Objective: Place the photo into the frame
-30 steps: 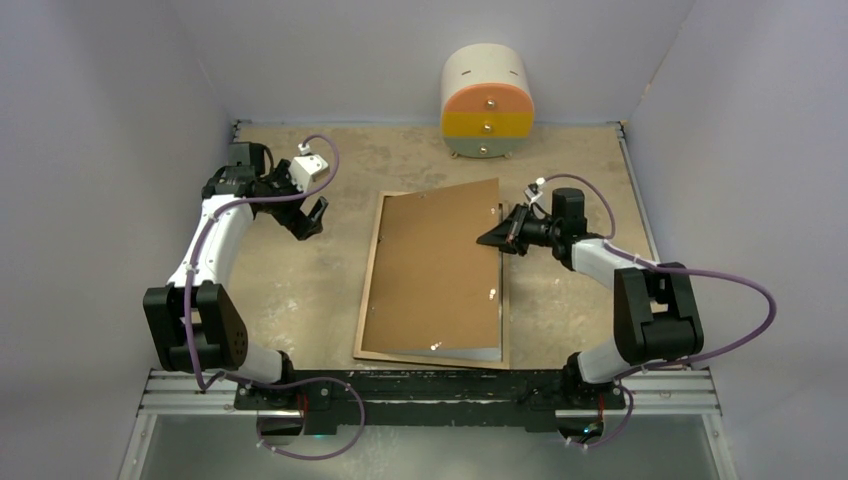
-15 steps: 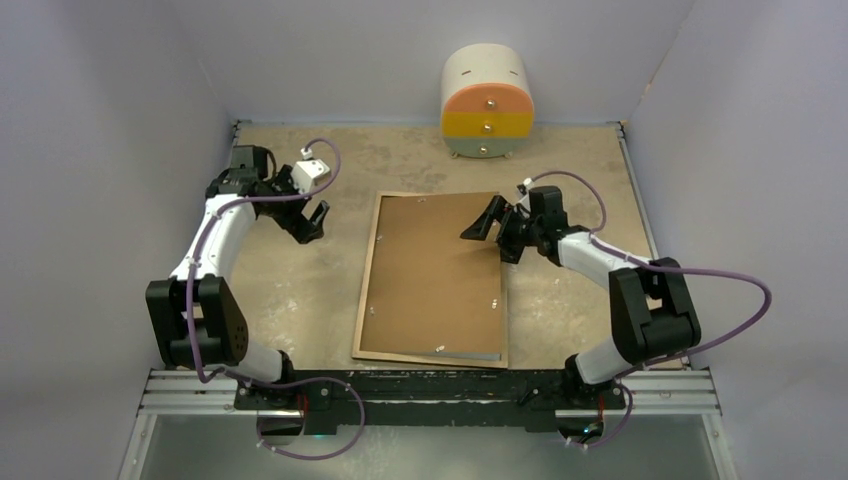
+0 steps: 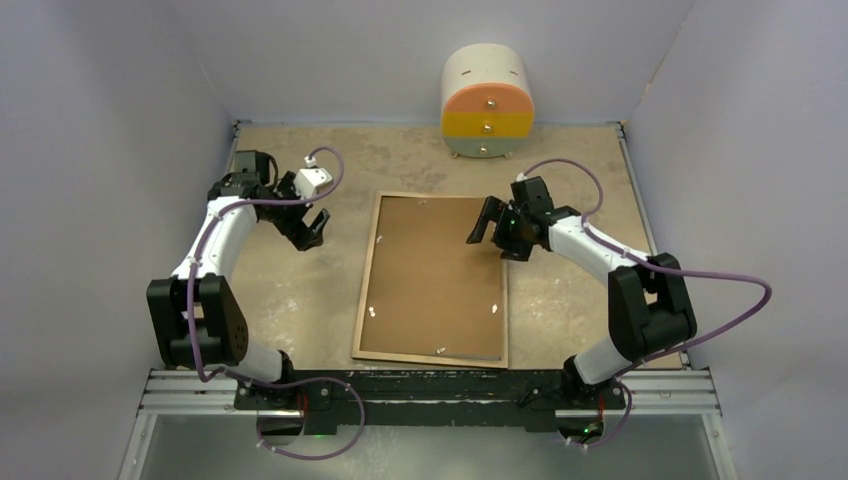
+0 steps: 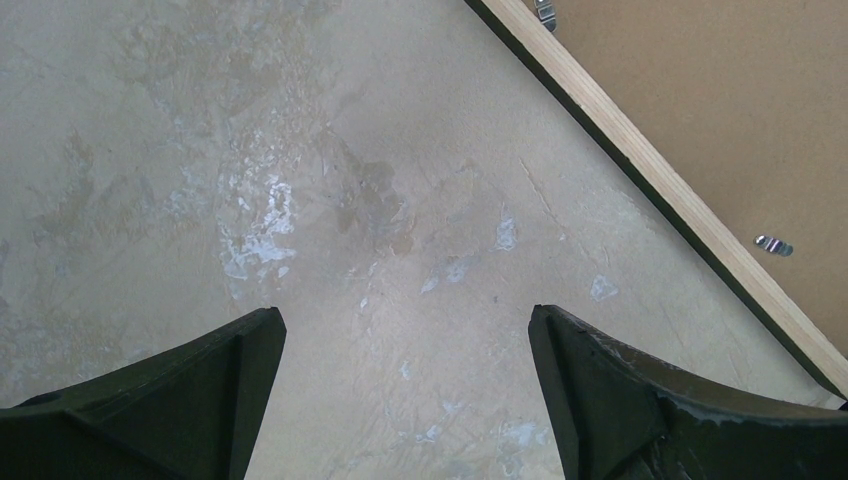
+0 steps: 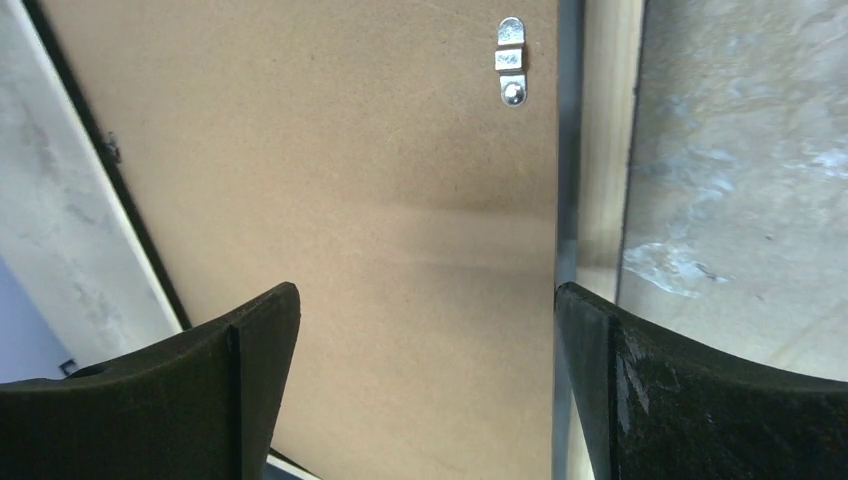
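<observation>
Brown backing board fills the frame, photo unseen; left and right jaws gape empty.

Frame lying flat mid-table, with one gripper hanging at each of its upper corners.

In the top view, the frame is lying at the centre of the table, its lower edge reaching close to the arm bases at the bottom, and the backing board is sitting inside it. A small drawer unit is standing behind it at the upper middle, against the back wall. The left gripper is hanging over bare table just left of the frame's upper-left corner. The right gripper is hanging over the board's upper-right part. In the right wrist view, a turn clip is lying on the board just left of the frame's rail.
</observation>
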Tool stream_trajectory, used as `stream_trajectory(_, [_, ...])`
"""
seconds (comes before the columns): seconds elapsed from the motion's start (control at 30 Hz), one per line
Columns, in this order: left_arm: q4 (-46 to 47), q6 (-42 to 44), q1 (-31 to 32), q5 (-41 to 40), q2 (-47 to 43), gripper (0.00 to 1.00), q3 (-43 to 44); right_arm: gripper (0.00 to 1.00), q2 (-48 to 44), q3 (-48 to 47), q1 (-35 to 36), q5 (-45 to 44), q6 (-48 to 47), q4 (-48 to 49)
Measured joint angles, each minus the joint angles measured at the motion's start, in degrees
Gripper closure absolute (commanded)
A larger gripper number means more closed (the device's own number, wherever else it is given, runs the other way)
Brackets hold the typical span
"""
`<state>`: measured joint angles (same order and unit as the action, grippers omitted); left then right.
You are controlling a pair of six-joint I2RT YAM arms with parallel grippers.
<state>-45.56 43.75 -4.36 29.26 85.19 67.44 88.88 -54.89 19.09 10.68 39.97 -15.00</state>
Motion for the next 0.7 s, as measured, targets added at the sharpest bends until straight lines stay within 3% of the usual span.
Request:
stream_trajectory(0.3, [-0.3, 0.3, 0.0, 0.2, 0.0, 0.0, 0.0, 0.01, -2.0, -4.9, 0.2, -8.9, -3.2, -6.7])
stream_trajectory(0.47, [-0.5, -1.3, 0.0, 3.1, 1.2, 0.0, 0.0, 0.01, -12.8, -0.2, -0.2, -8.3, -1.4, -0.1])
stream_trajectory(0.6, [-0.4, -4.2, 0.2, 7.8, 5.0, 0.14, 0.0, 0.01, -16.1, 4.4, 0.2, 0.6, 2.1, 11.3])
stream_trajectory(0.7, [-0.4, -6.0, 1.2, 11.0, 9.8, 0.25, -0.2, 0.19, -12.4, 4.3, 5.9, 1.4, 2.7, 15.9])
